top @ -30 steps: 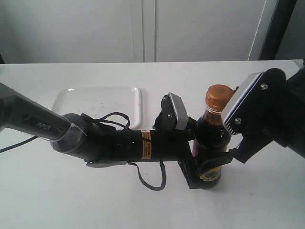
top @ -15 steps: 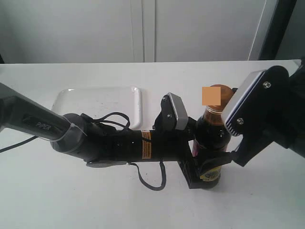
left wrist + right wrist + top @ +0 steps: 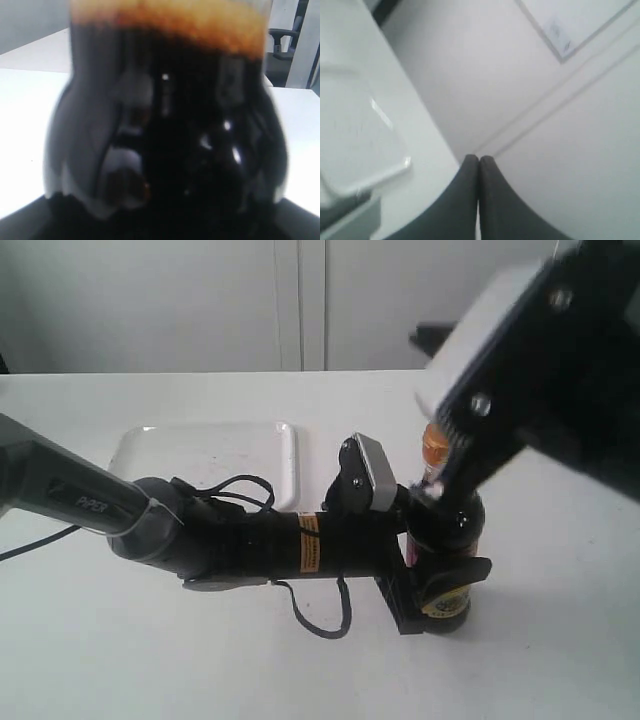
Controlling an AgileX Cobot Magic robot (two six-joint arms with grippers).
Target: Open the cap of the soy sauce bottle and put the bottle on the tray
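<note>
The soy sauce bottle [image 3: 462,525] stands upright on the white table, right of the tray [image 3: 160,455]. My left gripper [image 3: 440,578] is shut on its lower body from the left. In the left wrist view the dark bottle [image 3: 165,125] fills the frame, with the gripper [image 3: 165,222] a dark blur beneath it. My right gripper [image 3: 432,482] is raised above the bottle, clear of its neck. Only an orange sliver of the cap [image 3: 433,445] shows, and its lid cannot be made out. In the right wrist view the gripper [image 3: 479,159] is shut with nothing between the tips.
The left arm [image 3: 250,540] lies across the table in front of the tray, with a cable looped under it. The right arm's bulk [image 3: 540,360] fills the upper right. The tray's corner [image 3: 350,140] shows in the right wrist view. A white wall stands behind the table.
The right arm has swung up and to the left, from beside the bottle to above it, and now covers most of the cap. The left arm and bottle have stayed put.
</note>
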